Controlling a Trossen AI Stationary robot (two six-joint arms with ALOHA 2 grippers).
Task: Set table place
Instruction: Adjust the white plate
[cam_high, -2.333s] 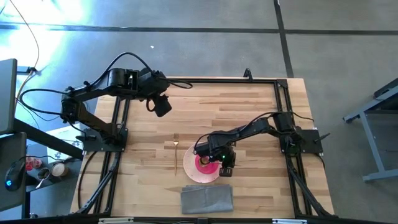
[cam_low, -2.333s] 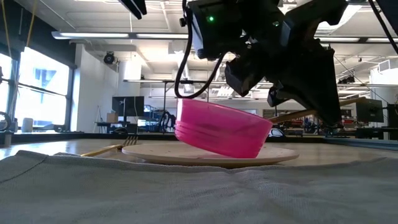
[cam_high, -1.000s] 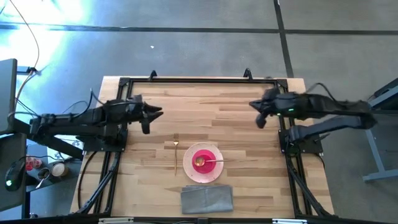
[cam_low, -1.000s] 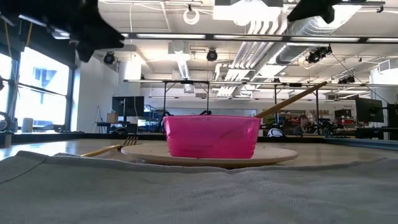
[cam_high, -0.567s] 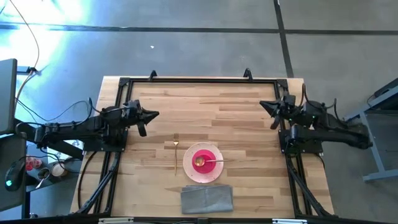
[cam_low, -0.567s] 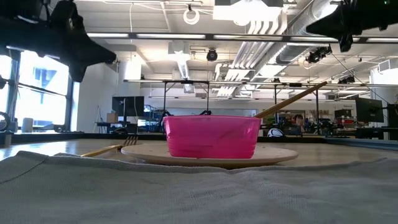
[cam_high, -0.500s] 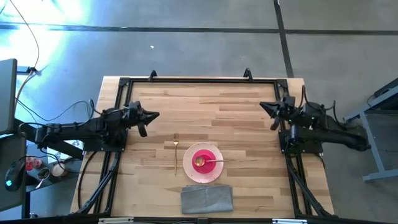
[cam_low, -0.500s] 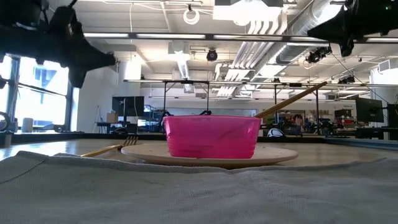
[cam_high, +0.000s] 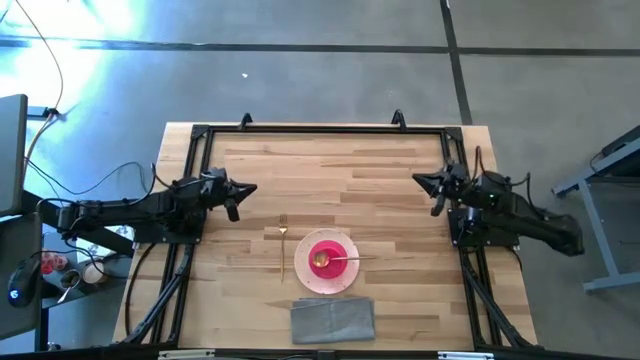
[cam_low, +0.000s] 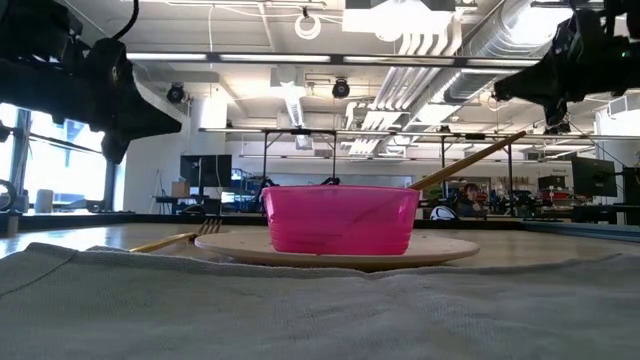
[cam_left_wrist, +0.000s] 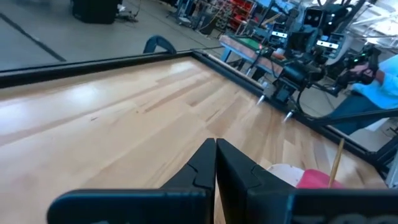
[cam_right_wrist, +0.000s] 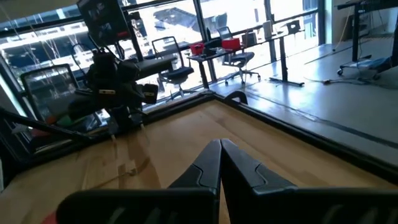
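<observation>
Viewing from above: we see the table (cam_high: 380, 170), light wood planks inside a black rail frame, with both arms drawn back to its sides.
Plate: off-white round plate (cam_high: 347, 281) lies near the front edge of the table, about midway across.
Bowl: pink bowl (cam_high: 327, 258) sits on the plate; from the low view we note it upright and level (cam_low: 340, 218).
Spoon: gold spoon (cam_high: 342, 260) rests in the bowl, its handle slanting out over the rim toward the right arm's side.
Fork: thin gold fork (cam_high: 283, 243) lies flat on the wood just beside the plate, on the left arm's side, apart from it.
Cloth: grey folded cloth (cam_high: 333, 319) lies at the front edge, just in front of the plate.
Left gripper: left gripper (cam_high: 249, 188) hangs above the table's left edge, well apart from the setting; fingers pressed together, nothing between them.
Right gripper: right gripper (cam_high: 420, 181) hangs by the right rail, likewise well clear; we see its fingers pressed together too, empty.
</observation>
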